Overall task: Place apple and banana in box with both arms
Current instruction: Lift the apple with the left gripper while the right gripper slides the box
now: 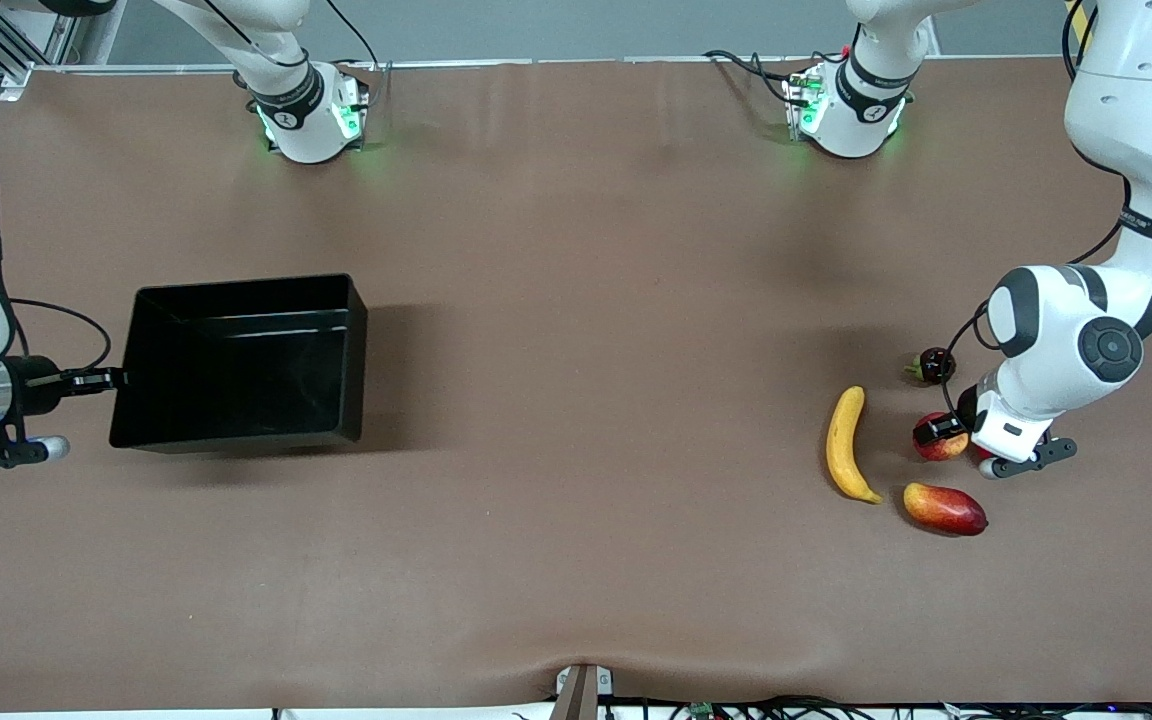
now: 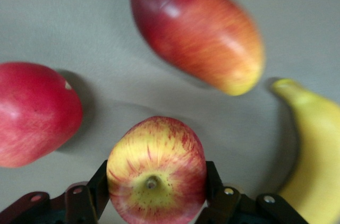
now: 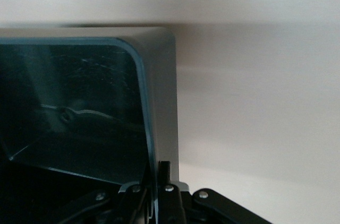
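The apple (image 1: 944,443), red with yellow streaks, sits between the fingers of my left gripper (image 1: 939,434) at the left arm's end of the table. In the left wrist view my left gripper (image 2: 157,184) is shut on the apple (image 2: 156,165), stem dimple facing the camera. The banana (image 1: 846,445) lies on the table beside the apple, toward the right arm's end; it also shows in the left wrist view (image 2: 313,165). The black box (image 1: 236,360) is at the right arm's end. My right gripper (image 1: 114,380) is shut on its wall (image 3: 159,102), one finger on each side.
A red-yellow mango (image 1: 946,508) lies nearer the front camera than the apple. A small dark fruit (image 1: 933,366) lies farther from it. A uniformly red fruit (image 2: 34,112) lies beside the apple, mostly hidden under the left wrist in the front view.
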### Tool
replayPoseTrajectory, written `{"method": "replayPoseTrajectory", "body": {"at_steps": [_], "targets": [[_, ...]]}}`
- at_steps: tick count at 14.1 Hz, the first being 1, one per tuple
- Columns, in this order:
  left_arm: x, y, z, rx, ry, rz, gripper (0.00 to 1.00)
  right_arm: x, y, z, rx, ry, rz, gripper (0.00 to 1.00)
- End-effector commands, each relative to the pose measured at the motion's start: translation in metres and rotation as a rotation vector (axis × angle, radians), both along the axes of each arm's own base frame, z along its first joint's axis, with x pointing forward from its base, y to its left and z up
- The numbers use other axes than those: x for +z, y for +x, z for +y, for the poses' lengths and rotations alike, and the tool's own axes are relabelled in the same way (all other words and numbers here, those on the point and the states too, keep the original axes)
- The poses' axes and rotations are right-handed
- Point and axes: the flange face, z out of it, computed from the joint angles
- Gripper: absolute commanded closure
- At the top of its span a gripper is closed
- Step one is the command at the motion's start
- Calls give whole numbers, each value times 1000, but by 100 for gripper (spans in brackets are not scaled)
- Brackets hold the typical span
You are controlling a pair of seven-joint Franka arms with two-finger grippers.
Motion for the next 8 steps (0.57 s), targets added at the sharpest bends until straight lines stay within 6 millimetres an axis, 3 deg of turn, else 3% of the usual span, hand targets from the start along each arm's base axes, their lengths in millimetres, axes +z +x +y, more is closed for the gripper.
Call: {"method": "replayPoseTrajectory", "body": {"at_steps": [1, 5, 8], "targets": [[93, -11, -28, -15, 34, 13, 100, 9, 5, 53, -58, 30, 37, 100], [178, -31, -71, -13, 72, 9, 100, 18, 10, 169, -89, -26, 65, 100], [204, -46, -95, -19, 92, 36, 100, 10, 4, 253, -88, -42, 57, 100]]}}
